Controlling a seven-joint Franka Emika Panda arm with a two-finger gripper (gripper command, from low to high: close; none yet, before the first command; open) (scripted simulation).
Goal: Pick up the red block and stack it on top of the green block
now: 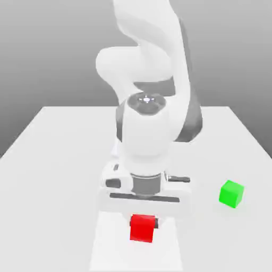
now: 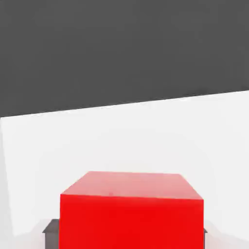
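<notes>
Gripper (image 1: 142, 220) clamped on red block (image 1: 142, 228), matte smooth cube, no long axis; green block (image 1: 231, 193) well apart

the red block (image 1: 142, 228) is plain bright red, unpatterned. the green block (image 1: 231, 193), at about four o'clock from the arm (image 1: 149, 79), is plain bright green. the arm is white with dark grey joints. the table (image 1: 48, 159) is plain white against a grey backdrop.
</notes>
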